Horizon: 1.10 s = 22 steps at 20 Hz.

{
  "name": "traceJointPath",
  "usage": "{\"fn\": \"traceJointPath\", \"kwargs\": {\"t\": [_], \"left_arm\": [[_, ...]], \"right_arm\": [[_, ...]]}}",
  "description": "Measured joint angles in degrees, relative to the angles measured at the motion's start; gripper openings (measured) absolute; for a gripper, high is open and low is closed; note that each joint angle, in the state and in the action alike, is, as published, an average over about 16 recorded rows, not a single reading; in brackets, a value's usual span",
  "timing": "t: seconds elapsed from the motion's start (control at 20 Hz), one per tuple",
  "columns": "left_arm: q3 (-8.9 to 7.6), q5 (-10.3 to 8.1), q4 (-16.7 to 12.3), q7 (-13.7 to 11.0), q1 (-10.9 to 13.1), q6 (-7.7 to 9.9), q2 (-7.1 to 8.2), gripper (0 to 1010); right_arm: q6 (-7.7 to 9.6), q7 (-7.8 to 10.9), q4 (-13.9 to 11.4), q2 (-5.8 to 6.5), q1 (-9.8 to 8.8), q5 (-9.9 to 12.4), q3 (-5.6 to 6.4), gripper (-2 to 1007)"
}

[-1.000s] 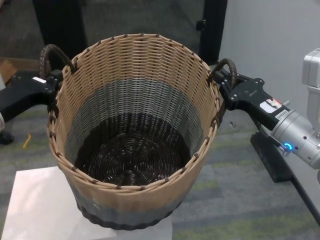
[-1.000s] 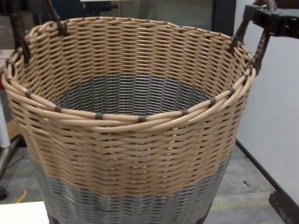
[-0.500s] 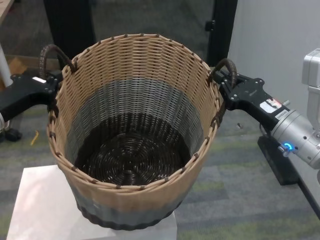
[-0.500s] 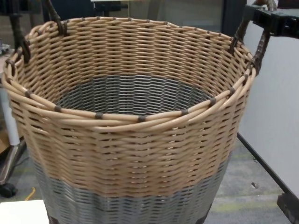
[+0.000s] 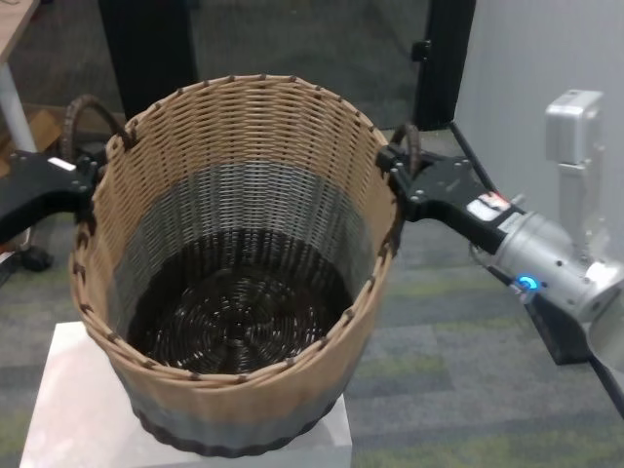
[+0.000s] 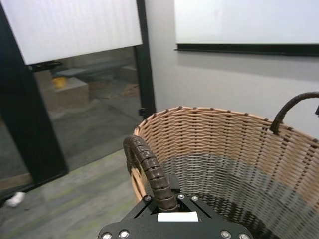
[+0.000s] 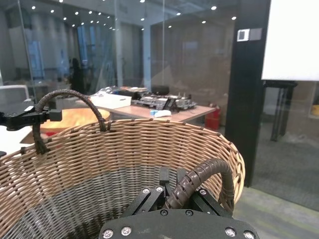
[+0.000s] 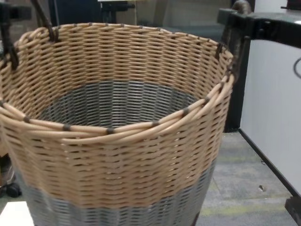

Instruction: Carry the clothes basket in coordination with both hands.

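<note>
The clothes basket (image 5: 234,263), round wicker with a tan top, grey band and dark bottom, fills the middle of the head view and most of the chest view (image 8: 117,117). My left gripper (image 5: 90,180) is shut on the left loop handle (image 5: 86,105), which shows close up in the left wrist view (image 6: 147,172). My right gripper (image 5: 398,171) is shut on the right loop handle (image 5: 408,136), which the right wrist view (image 7: 204,179) shows clamped. The basket's bottom overlaps a white pedestal (image 5: 58,400); I cannot tell whether they touch.
A white wall panel (image 5: 526,58) stands close on the right, with a black post (image 5: 444,58) beside it. A wooden desk corner (image 5: 15,19) sits at the far left. Grey-green carpet (image 5: 439,390) lies below.
The basket and both grippers have shifted left in the head and chest views, while the pedestal and background slid right. Both grips on the handles are unchanged.
</note>
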Motion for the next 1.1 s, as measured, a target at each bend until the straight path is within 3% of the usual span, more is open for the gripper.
{"fn": "traceJointPath", "kwargs": {"t": [0.35,0.65,1.1], "left_arm": [[-0.17,2.61,3.66,-0.46,-0.22,-2.17,0.22,0],[-0.06,4.55,7.52,-1.29,-1.58,-3.00,-0.34,0],[1.09,6.27,13.49,-3.87,-4.81,-3.49,-1.78,0]], "right_arm": [[0.38,1.53,4.89,-2.25,4.42,-1.47,-4.32,93],[0.01,2.69,9.90,-4.66,8.39,-3.55,-7.69,93],[-1.32,3.66,16.94,-8.05,13.23,-7.17,-10.83,93]]}}
